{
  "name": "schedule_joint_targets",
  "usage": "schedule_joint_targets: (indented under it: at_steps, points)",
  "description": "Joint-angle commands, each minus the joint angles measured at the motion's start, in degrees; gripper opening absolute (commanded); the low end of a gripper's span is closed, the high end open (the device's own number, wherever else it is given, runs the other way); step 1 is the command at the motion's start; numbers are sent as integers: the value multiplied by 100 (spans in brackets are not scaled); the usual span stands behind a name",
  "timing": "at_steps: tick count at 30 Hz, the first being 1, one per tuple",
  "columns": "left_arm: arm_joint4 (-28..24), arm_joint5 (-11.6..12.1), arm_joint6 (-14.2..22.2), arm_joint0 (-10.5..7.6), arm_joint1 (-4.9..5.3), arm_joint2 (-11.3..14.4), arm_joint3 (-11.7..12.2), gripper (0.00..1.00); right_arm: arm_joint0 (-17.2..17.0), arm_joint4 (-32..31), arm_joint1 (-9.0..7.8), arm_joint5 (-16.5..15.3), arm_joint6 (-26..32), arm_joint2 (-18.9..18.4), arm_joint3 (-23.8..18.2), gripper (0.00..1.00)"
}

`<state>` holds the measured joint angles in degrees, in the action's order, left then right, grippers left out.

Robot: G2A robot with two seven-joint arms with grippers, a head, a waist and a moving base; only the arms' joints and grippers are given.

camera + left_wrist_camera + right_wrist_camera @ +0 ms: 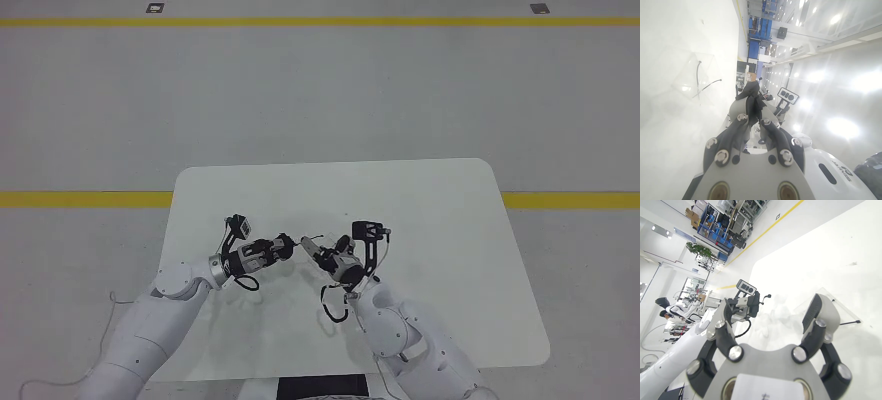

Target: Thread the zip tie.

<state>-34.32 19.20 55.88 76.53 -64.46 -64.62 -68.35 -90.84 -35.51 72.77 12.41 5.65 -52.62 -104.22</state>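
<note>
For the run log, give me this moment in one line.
left gripper shut, apparently on zip tie | right gripper open, close beside it | both over table | spare ties in clear tray

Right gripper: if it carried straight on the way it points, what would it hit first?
Most likely the left gripper, shut on what looks like a zip tie and facing the open right gripper almost tip to tip; exact depth is unclear.

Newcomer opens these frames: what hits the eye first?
Over the white table, the left gripper, jaws shut, and the right gripper, jaws wide open, meet almost tip to tip. On the table nearby lies a clear tray holding black zip ties.
</note>
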Motion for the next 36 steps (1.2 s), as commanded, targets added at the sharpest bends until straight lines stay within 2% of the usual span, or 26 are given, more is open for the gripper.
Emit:
schedule_joint_targets:
  at_steps: [1, 4, 9, 14, 17, 21, 22, 23, 32, 34, 36]
  points:
    - [-27, -32, -53, 8, -3, 6, -14, 0, 5, 4, 1, 5, 5, 4, 2, 100]
    - [-284, -220, -26, 7, -2, -17, 3, 0, 5, 4, 1, 5, 5, 4, 2, 100]
    - [-1222, -706, 660, -23, 14, -154, 214, 0, -3, -91, 0, -118, -90, -20, 28, 100]
    - [-1798, -1211, 1250, -104, 27, -210, 433, 0, -78, -274, -15, -391, -297, -97, 19, 100]
    - [-1931, -1426, 1426, -170, 28, -194, 553, 0, -140, -440, -27, -569, -442, -135, 3, 100]
    - [-2034, -1539, 1534, -238, 24, -166, 644, 0, -198, -748, -43, -832, -649, -150, 7, 100]
    - [-1963, -1451, 1462, -268, 29, -180, 678, 0, -194, -971, -53, -917, -732, -149, 21, 100]
    - [-1771, -1177, 1343, -300, 39, -207, 662, 0, -199, -1020, -54, -921, -768, -150, 24, 100]
    - [-1776, -1184, 1299, -297, 38, -207, 660, 0, -199, -1020, -54, -921, -768, -150, 24, 100]
    - [-1886, -1290, 1051, -275, 26, -206, 632, 0, -185, -1189, -57, -933, -798, -143, 62, 100]
    - [-2263, -1660, 1151, -253, 10, -194, 621, 0, -174, -1451, -56, -979, -927, -112, 102, 100]
